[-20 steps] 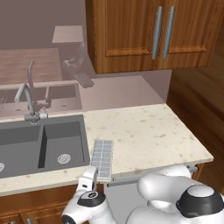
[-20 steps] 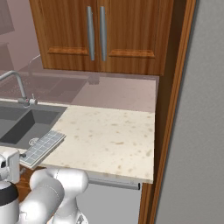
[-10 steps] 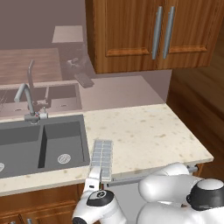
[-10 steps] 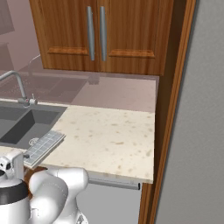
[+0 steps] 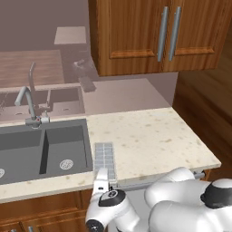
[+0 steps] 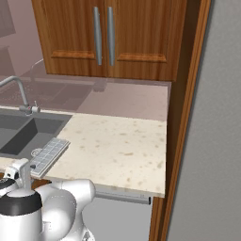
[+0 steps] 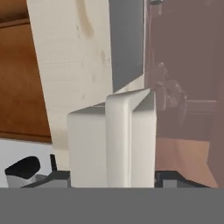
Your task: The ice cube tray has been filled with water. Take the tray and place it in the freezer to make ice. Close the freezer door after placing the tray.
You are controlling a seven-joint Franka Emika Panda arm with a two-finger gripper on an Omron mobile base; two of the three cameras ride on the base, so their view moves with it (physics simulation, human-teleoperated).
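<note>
The ice cube tray (image 5: pixel 104 158) was raised above the speckled counter (image 5: pixel 149 140), beside the sink (image 5: pixel 43 147); my gripper (image 5: pixel 102 180) held its near end.

A kitchen: double sink (image 5: pixel 43 149), faucet (image 5: pixel 29 102), speckled counter (image 5: pixel 149 140), wooden cabinets (image 5: pixel 154 34).

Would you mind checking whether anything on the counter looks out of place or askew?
The ice cube tray is held up over the counter's front part beside the sink, its near end in the gripper. Nothing looks spilled.
</note>
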